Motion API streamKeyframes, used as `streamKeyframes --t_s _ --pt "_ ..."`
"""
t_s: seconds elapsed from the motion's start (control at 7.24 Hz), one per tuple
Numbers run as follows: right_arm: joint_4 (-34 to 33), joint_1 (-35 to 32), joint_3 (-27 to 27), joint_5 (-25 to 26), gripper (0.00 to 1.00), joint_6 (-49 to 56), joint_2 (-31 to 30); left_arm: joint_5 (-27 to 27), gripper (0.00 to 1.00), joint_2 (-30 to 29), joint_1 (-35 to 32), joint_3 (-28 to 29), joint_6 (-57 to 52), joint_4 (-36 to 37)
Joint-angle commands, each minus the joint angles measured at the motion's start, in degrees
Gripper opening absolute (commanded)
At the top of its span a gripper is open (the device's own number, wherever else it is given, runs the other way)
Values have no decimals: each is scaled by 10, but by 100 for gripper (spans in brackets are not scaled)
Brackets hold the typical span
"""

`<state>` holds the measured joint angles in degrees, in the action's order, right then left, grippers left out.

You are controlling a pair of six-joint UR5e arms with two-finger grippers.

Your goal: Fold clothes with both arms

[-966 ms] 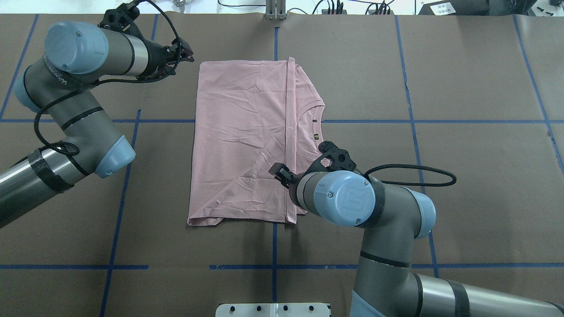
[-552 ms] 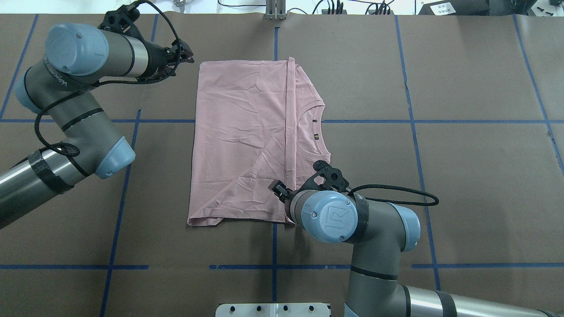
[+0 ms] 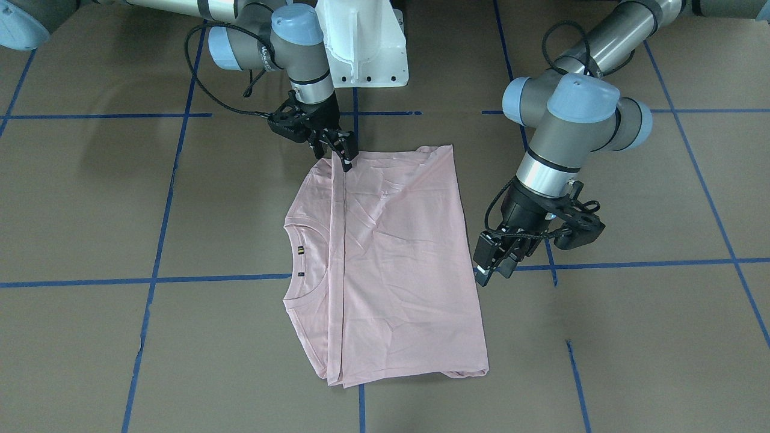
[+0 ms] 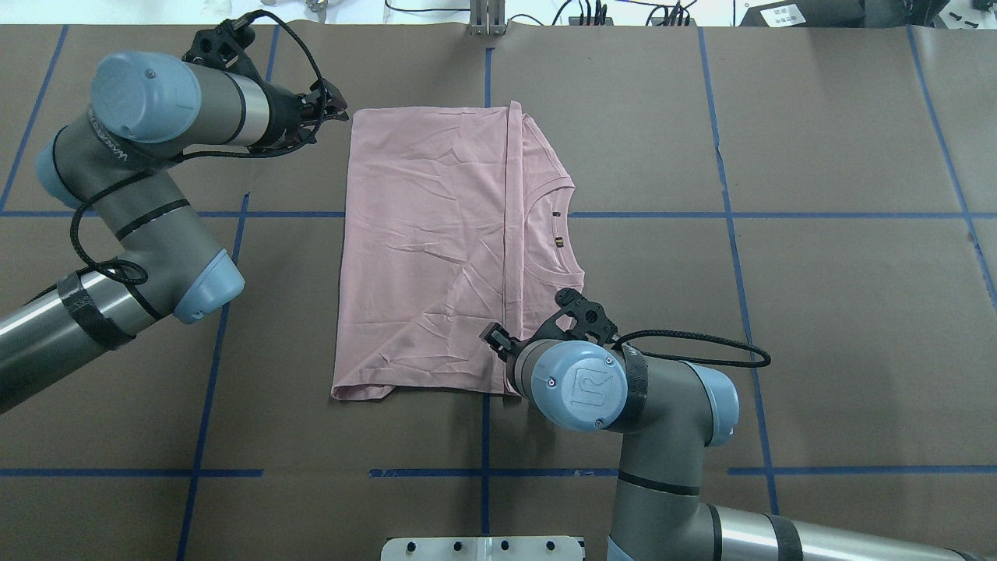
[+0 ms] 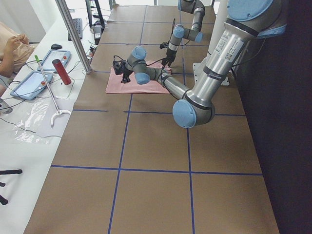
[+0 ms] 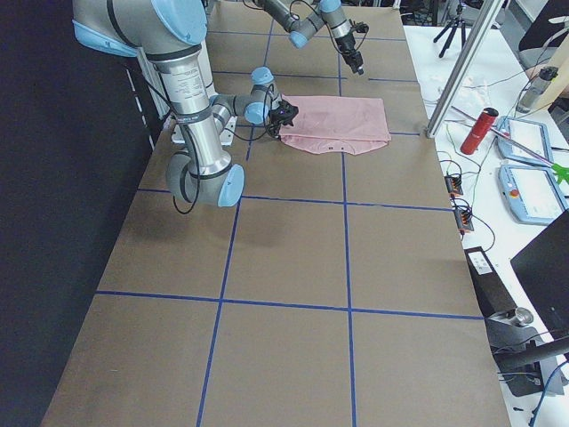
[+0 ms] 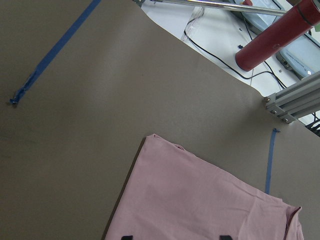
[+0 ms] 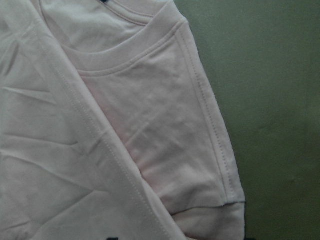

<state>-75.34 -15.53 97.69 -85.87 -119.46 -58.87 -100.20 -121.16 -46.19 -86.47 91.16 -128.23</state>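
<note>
The pale pink T-shirt [image 4: 436, 249] lies flat on the brown table, plain back up, one side folded over along a straight edge beside the collar [image 4: 567, 226]. My left gripper [image 4: 333, 105] hovers open just off the shirt's far left corner; in the front view it [image 3: 492, 270] stands beside the shirt's edge. My right gripper [image 4: 492, 336] is low over the folded edge near the shirt's near hem, open, at the corner in the front view [image 3: 344, 157]. The right wrist view shows the sleeve and collar [image 8: 150, 115] close below. The left wrist view shows the shirt's corner [image 7: 200, 200].
Blue tape lines [image 4: 483, 471] grid the brown table. The white pedestal base [image 3: 361, 42] stands at the robot's side. Past the far edge are a red cylinder [image 7: 280, 35], an aluminium post [image 7: 292, 100] and cables. A person's arm [image 5: 12, 44] shows by the side table.
My right gripper has moved along the folded edge toward the shirt's near hem and dropped lower. My left gripper has edged slightly closer to the far left corner. The shirt has not moved.
</note>
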Motion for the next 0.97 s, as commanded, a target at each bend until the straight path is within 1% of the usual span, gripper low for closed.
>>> streamKeyframes --t_s 0.0,0.14,0.28,0.41,0.55,0.83 --pt "-1 1 0 0 86 -1 -3 0 65 -1 1 0 1 0" --pt "-1 4 0 0 80 -1 -3 0 65 -1 1 -1 1 0" --pt "-1 4 0 1 49 -1 -3 0 65 -2 1 -1 1 0" --pt "0 4 0 5 33 -1 -2 0 65 -2 1 -1 1 1" --pt "0 4 2 6 0 -3 1 0 65 -1 1 -1 1 0" --pt "0 5 5 5 0 -2 2 0 65 -2 1 -1 1 1"
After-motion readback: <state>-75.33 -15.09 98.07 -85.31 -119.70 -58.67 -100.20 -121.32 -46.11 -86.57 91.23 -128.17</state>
